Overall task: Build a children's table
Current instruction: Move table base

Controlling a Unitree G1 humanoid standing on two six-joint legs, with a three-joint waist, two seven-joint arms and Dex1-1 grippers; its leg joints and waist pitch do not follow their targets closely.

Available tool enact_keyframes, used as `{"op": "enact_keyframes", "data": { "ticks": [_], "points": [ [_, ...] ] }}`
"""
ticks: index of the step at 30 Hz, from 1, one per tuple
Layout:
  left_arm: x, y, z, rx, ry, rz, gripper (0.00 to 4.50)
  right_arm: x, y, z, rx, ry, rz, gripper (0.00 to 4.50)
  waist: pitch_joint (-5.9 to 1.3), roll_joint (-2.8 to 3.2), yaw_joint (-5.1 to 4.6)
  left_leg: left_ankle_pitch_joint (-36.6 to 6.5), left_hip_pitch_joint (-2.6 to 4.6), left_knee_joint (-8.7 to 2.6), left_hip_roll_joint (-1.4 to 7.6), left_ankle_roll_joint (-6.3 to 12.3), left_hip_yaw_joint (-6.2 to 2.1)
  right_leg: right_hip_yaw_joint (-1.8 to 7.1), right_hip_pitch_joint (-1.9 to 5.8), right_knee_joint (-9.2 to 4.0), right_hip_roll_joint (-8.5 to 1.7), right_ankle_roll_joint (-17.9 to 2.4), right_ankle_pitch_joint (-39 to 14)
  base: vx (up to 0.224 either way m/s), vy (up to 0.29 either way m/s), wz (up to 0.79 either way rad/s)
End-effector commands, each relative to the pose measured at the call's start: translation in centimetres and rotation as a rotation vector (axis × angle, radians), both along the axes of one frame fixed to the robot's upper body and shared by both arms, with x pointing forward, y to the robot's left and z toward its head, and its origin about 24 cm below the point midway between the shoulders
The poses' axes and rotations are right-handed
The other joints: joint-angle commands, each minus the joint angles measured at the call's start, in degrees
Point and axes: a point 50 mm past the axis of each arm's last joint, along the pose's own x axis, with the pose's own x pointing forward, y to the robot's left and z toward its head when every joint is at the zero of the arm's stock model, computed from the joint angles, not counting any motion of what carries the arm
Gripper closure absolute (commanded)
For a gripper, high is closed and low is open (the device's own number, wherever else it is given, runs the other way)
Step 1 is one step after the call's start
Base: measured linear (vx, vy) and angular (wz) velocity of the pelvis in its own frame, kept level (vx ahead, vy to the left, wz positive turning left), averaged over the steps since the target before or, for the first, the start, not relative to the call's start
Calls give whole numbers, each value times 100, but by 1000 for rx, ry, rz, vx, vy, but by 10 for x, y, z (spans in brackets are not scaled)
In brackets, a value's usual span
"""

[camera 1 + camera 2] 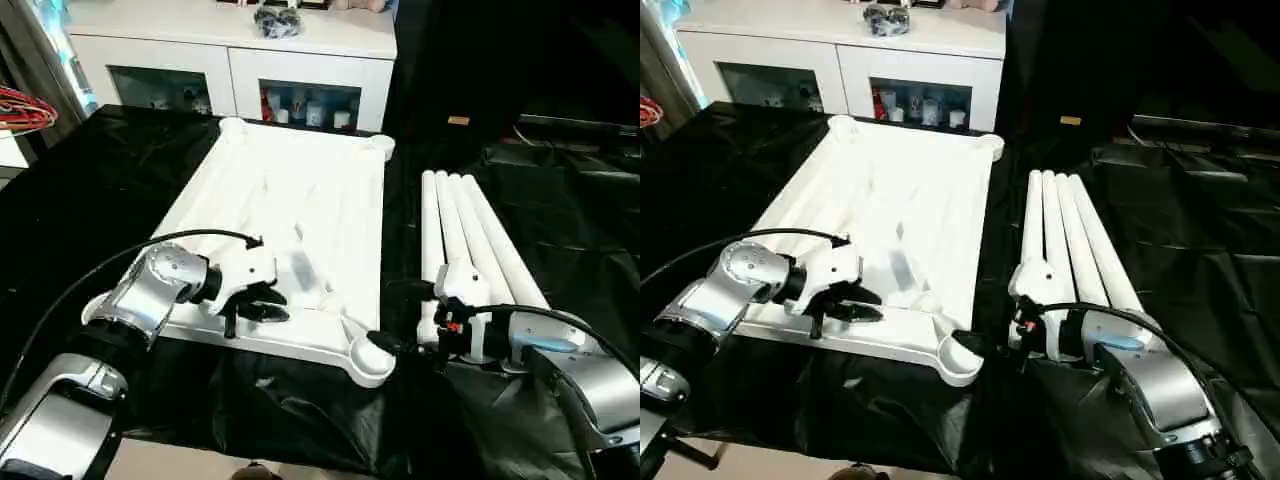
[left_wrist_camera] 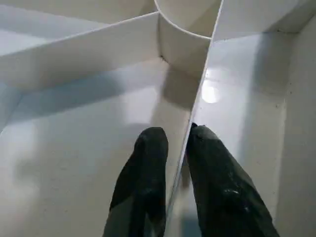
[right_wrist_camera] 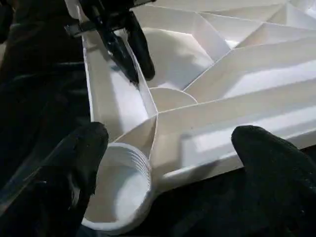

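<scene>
A: Where's the table top?

B: Upside down on the black cloth, ribs up, with four legs lying side by side just to its right.

A: And the left gripper?

B: Reaching in over the near rim, fingers straddling a thin rib and pinched on it. I'd keep that pinch square so the top can't twist.

A: The right gripper?

B: Low at the near right corner socket, fingers wide apart on either side of it, holding nothing. It needs to grip that corner next.
</scene>
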Motion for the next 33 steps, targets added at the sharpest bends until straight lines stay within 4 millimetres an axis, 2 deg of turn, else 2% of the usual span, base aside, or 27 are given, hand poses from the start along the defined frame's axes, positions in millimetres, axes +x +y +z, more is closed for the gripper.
{"op": "enact_keyframes", "data": {
  "ticks": [1, 2, 8, 10, 15, 18, 23, 27, 33],
  "points": [
    [0, -3, 7, -54, -18, 27, 396, -2, 1, 6, -8, -31, 15, 0, -400, 87, 25, -1315, 197, -409, 536, 30, -235, 338, 190, -379, -695, -1454, 172, 0, 0, 0],
    [-2, -4, 7, -61, -13, 25, 405, -2, 1, 6, -8, -32, 14, 0, -402, 94, 17, -1247, 167, -420, 545, 36, -251, 331, 211, -355, -694, -1453, 262, 0, 0, 0],
    [-16, -6, 4, -84, 2, 18, 448, -4, 0, 6, -5, -32, 7, 0, -411, 79, -29, -1161, 168, -397, 531, 138, -237, 327, 213, -358, -684, -1483, 398, 0, 0, 0],
    [-18, -7, 4, -85, 0, 20, 448, -4, 0, 6, -5, -33, 7, 0, -399, 86, -38, -1147, 166, -401, 528, 164, -234, 325, 199, -364, -667, -1481, 378, 0, 0, 0],
    [-28, -11, 11, -88, -32, 48, 448, -5, 0, 6, -8, -34, 4, 0, -380, 118, -44, -1362, 193, -417, 532, 93, -230, 336, 175, -393, -651, -1472, 62, 0, 0, 0],
    [-34, -17, 17, -101, -63, 83, 448, -5, -1, 6, -11, -37, 0, 0, -372, 120, -64, -1413, 183, -433, 541, 48, -240, 337, 185, -391, -647, -1473, 37, 0, 0, 0],
    [-40, -22, 20, -103, -79, 132, 448, -5, -1, 7, -13, -40, -4, 0, -361, 119, -53, -1324, 175, -404, 502, 108, -222, 347, 181, -433, -632, -1417, -151, 0, 0, 0],
    [-45, -28, 23, -116, -91, 184, 448, -5, -2, 7, -18, -43, -9, 0, -373, 129, -68, -1099, 154, -381, 500, 205, -229, 336, 189, -401, -617, -1432, 101, 0, 0, 0],
    [-41, -33, 28, -100, -145, 233, 448, -4, -2, 6, -26, -45, -11, 0, -367, 133, -68, -1084, 152, -371, 490, 258, -230, 334, 186, -429, -603, -1364, -93, 0, 0, 0]
  ]
}}
